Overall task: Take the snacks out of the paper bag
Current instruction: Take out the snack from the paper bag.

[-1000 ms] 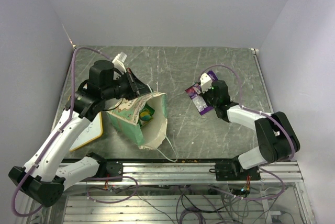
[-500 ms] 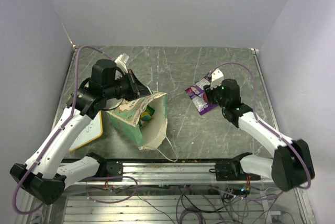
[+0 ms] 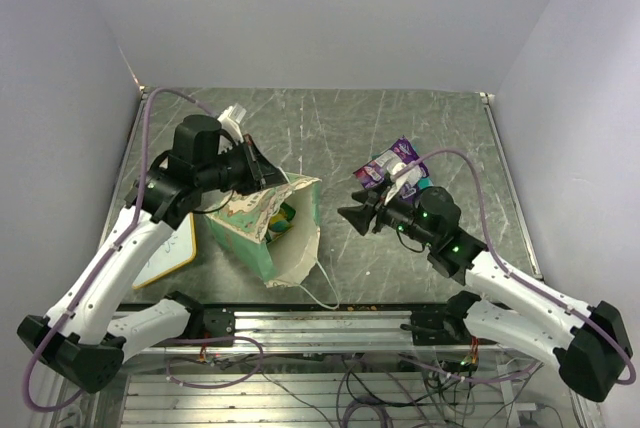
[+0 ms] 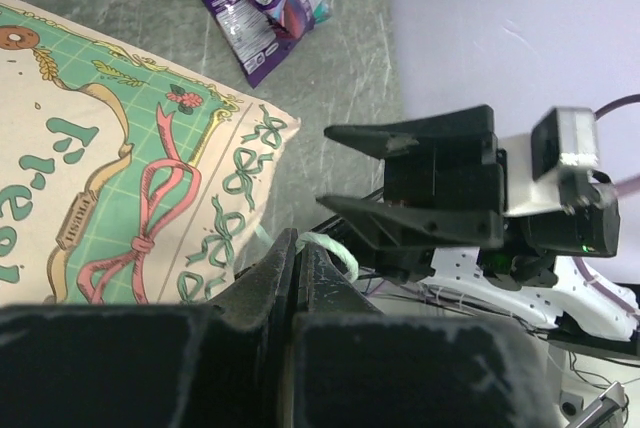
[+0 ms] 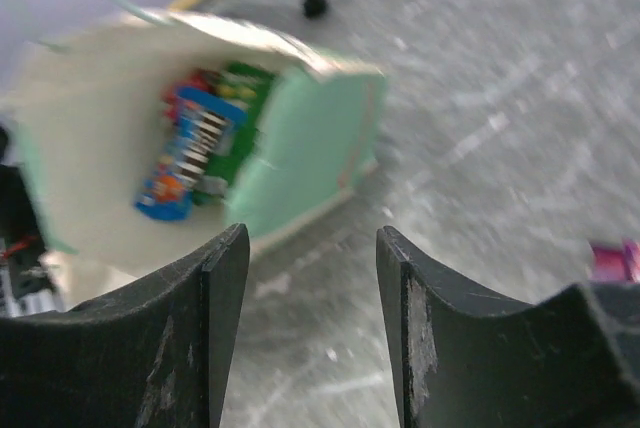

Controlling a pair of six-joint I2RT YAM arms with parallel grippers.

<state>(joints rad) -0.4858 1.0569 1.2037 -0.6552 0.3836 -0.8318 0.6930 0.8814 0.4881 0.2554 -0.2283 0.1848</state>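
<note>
Cream paper printed with pink ribbons and green bows covers the left part of the left wrist view: that is the outer face of the paper bag (image 4: 130, 168), a side the overhead camera also shows plainly. From above, the wood-framed whiteboard (image 3: 165, 253) lies at the far left, partly under the left arm, and the bag (image 3: 270, 238) stands tilted just beside it, mint-green sides showing and mouth turned towards the right. Only the right wrist camera looks straight into that mouth, where a blue-and-red packet (image 5: 190, 158) and a green packet (image 5: 235, 98) sit deep inside; overhead, just a scrap of green and yellow shows there. Further right, the purple packet (image 3: 385, 170) lies out on the table, well apart from the bag, and the left wrist view shows it crumpled with a second purple one overlapping it. The table (image 3: 330, 128) is dark grey-green stone-patterned with pale scratches, pale lilac walls (image 3: 300, 8) close it in on three sides, and a metal rail (image 3: 330, 320) runs along the near edge. The left gripper (image 3: 262, 170) has its jaws pressed together on the bag's string handle, a pale string loop (image 4: 330, 248) showing at their tips. The right gripper (image 3: 355, 218) hangs between bag and purple packet, jaws wide apart, holding nothing, aimed at the bag's mouth.
</note>
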